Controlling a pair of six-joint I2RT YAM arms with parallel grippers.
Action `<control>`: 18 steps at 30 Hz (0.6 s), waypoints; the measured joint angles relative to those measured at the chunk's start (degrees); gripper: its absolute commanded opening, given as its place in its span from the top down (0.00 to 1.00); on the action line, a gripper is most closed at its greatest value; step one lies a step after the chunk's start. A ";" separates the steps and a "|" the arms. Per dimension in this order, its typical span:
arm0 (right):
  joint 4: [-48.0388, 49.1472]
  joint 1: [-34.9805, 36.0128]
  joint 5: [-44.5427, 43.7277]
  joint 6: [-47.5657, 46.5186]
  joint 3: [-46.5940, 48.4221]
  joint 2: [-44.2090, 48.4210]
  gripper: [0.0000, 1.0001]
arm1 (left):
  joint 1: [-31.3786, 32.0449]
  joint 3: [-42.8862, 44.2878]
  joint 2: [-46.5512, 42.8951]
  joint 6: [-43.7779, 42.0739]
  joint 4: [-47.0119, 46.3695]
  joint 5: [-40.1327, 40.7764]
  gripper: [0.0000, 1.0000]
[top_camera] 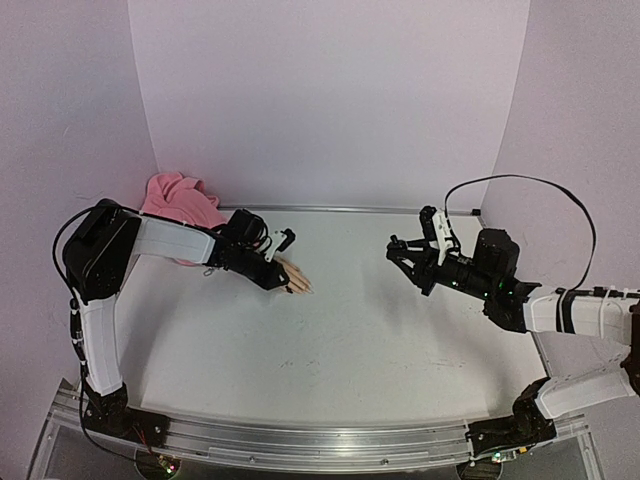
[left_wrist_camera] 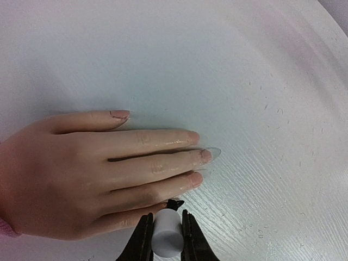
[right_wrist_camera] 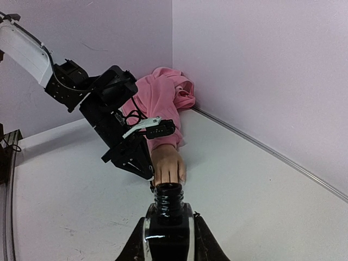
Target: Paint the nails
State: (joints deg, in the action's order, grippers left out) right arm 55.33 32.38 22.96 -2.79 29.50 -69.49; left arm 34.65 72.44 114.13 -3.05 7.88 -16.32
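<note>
- A beige mannequin hand (left_wrist_camera: 81,174) lies palm down on the white tabletop (left_wrist_camera: 261,81). Its fingers point away from its pink sleeve (top_camera: 180,197), which is bunched at the back left corner.
- The nails (left_wrist_camera: 206,155) are at the fingertips, left of the tabletop's middle. Those in view look pale, with no dark paint. The middle one carries a long clear tip.
- The left pincer (left_wrist_camera: 166,218) is clenched on a brush (left_wrist_camera: 167,239), gripping its white cap just beside the little finger. The dark bristles (left_wrist_camera: 175,205) sit at that finger's tip, and its nail is hidden.
- The right pincer (right_wrist_camera: 169,231) is clenched on an open black bottle (right_wrist_camera: 168,209). It holds the bottle upright in the air on the right side, well apart from the hand.
- The step in hand appears to be painting the little finger's nail, with the other nails yet to do.
- To do it well, lower the brush until the bristles only just bend. Then draw one short, straight stroke along the finger from the nail's base to its tip.
- Aim the bristles at the nail alone, as paint could smear onto the skin or the tabletop.
- Press lightly. The hand seems to rest loose, so a sideways push could slide it.
- Holding the bottle level with its mouth up should make the next dip easy.
</note>
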 measured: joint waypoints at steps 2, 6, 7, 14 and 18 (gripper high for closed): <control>0.00 0.00 0.00 0.02 0.00 0.00 1.00 | 0.00 0.00 0.00 -0.02 -0.02 0.00 1.00; 0.00 0.00 0.00 0.00 0.00 0.00 1.00 | 0.00 0.00 0.00 -0.02 -0.02 -0.02 1.00; 0.00 0.00 0.00 0.00 0.00 0.00 1.00 | 0.00 0.00 0.00 -0.02 0.00 -0.04 1.00; 0.00 0.00 0.00 0.00 0.00 0.00 1.00 | 0.00 0.00 0.00 0.00 0.00 -0.57 1.00; 0.00 0.00 0.00 0.00 0.00 0.00 1.00 | 0.00 0.00 0.00 0.00 0.00 -0.66 1.00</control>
State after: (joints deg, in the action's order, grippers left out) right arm 55.33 32.38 22.96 -2.79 29.50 -69.49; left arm 34.65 72.44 114.13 -3.05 7.88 -16.97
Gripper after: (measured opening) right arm 0.223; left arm 0.150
